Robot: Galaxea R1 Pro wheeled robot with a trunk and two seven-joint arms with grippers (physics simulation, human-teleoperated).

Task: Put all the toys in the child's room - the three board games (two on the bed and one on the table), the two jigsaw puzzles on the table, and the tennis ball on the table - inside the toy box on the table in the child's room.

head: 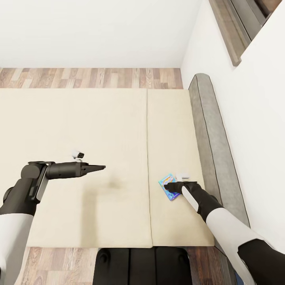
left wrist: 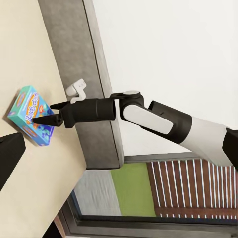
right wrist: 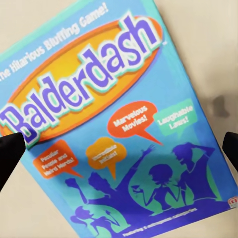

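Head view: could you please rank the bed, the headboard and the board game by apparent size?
1. Bed
2. Headboard
3. Board game, far the smallest, partly covered by the right pincer

white walls (head: 99, 31), plank floor (head: 91, 78)

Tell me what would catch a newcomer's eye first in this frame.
The bright blue Balderdash board game stands out, lying flat on the beige bed near the grey headboard. The right gripper hangs open right over it, one finger on either side of the box in the right wrist view. The left gripper is held out over bare mattress further from the headboard.
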